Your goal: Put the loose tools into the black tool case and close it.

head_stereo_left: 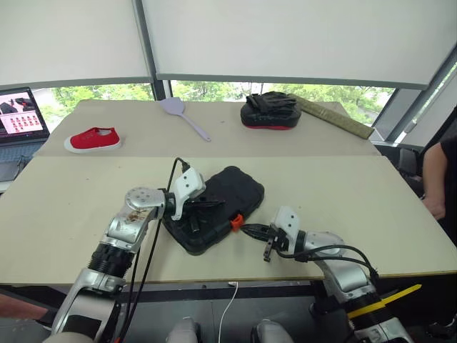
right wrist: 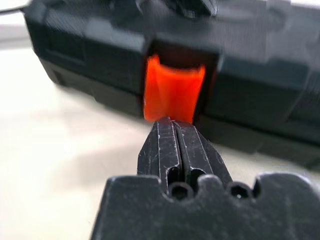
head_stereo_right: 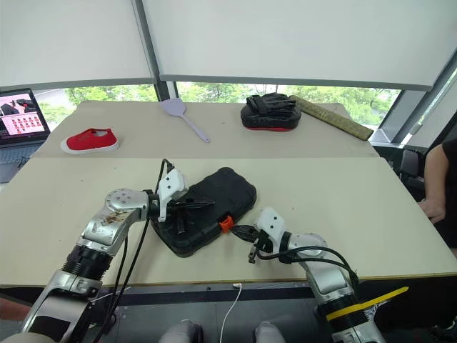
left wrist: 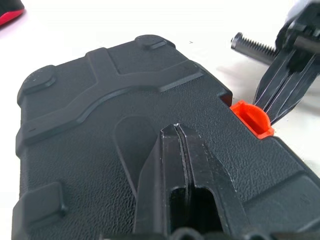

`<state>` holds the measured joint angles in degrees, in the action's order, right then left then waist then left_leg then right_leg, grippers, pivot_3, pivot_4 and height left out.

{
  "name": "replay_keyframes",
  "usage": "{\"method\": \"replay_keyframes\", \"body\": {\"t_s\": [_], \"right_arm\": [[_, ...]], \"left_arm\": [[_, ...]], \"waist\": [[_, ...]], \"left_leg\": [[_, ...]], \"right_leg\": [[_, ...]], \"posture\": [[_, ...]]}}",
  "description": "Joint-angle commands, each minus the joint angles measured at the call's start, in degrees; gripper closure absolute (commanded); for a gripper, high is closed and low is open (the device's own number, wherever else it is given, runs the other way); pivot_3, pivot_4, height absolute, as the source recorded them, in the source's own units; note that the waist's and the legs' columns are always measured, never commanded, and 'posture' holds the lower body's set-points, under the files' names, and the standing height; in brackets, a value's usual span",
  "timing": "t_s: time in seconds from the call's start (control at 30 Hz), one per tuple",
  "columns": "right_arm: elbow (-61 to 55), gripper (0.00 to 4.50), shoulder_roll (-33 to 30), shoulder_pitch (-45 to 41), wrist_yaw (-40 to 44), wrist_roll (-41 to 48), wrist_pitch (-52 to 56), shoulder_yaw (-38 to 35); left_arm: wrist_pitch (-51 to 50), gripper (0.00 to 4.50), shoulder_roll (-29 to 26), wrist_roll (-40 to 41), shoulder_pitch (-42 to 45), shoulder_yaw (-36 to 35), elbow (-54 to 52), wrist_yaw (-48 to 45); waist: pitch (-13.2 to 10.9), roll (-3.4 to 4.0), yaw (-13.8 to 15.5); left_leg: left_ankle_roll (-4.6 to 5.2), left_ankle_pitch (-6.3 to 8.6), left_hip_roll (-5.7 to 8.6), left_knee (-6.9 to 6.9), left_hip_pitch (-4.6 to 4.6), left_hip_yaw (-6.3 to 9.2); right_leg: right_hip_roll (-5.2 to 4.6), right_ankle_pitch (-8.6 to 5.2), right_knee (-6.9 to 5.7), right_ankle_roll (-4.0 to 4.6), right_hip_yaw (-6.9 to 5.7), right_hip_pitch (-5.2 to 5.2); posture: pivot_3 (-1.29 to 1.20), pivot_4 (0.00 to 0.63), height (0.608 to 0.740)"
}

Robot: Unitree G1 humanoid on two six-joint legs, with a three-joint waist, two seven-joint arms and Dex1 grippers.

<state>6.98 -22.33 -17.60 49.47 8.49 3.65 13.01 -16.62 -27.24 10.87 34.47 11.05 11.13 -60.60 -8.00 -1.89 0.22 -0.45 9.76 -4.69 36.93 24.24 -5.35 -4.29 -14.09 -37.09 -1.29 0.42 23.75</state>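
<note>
Both of my end effectors are working at the black tool case point(head_stereo_left: 218, 204), which is lying shut near the front edge of the desk point(head_stereo_left: 343, 193), turned at an angle to that edge. My left end effector point(head_stereo_left: 207, 205) is resting on top of the case's textured lid with its two black fingers pressed together and gripping nothing. My right end effector point(head_stereo_left: 248, 229) is coming in low along the desk from the right, its fingers likewise squeezed fully together and empty, and their tip is sitting right at the small orange latch point(right wrist: 172, 95) on the case's near side; whether it is actually touching the latch I cannot tell. Farther back, toward the far edge of the desk, a lilac spatula point(head_stereo_left: 184, 116) is lying left of centre, a black-and-red padded mitt point(head_stereo_left: 269, 111) is sitting to its right, and a red shoe point(head_stereo_left: 93, 139) is lying near the left edge. Beyond the desk's left edge an open laptop point(head_stereo_left: 21, 118) is showing a bright screen.
</note>
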Motion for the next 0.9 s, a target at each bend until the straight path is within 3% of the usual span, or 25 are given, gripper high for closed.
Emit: {"method": "replay_keyframes", "body": {"t_s": [0.03,0.3,0.73,0.9], "right_arm": [[0.2,4.5,0.7,-1.6,0.2,-0.3,-1.2,0.1],[-2.8,4.5,1.5,-1.5,0.0,0.8,0.7,-1.0],[-13.9,4.5,-8.8,5.0,4.9,0.0,6.6,-1.2],[-15.0,4.5,-6.5,3.3,3.0,2.0,7.9,-1.9]], "left_arm": [[-1.6,4.49,1.0,-1.4,-0.7,1.8,3.1,0.8],[-2.5,4.49,1.2,-2.2,-2.1,3.1,1.9,0.8],[-2.5,4.49,1.1,-2.5,-2.5,3.1,1.9,1.2],[-2.6,4.49,0.9,-2.5,-3.0,3.4,1.6,0.9]], "waist": [[0.0,0.02,0.1],[0.0,0.03,0.2],[0.0,0.05,0.4],[0.1,0.19,0.2]], "left_leg": [[0.0,0.0,0.01,0.0,0.01,0.02],[0.01,0.01,0.09,-0.01,0.02,0.01],[0.04,0.04,0.12,-0.04,0.05,0.0],[0.06,0.06,0.12,-0.06,0.0,0.01]], "right_leg": [[0.0,-0.01,0.0,-0.01,0.0,-0.02],[-0.01,0.05,0.02,0.07,0.14,-0.03],[-0.06,-0.07,0.08,-0.07,0.14,-0.02],[-0.05,-0.18,0.08,0.08,0.17,-0.02]], "posture": [[0.0,0.15,0.74],[0.0,0.15,0.74],[0.0,0.15,0.74],[0.0,0.15,0.74]]}}
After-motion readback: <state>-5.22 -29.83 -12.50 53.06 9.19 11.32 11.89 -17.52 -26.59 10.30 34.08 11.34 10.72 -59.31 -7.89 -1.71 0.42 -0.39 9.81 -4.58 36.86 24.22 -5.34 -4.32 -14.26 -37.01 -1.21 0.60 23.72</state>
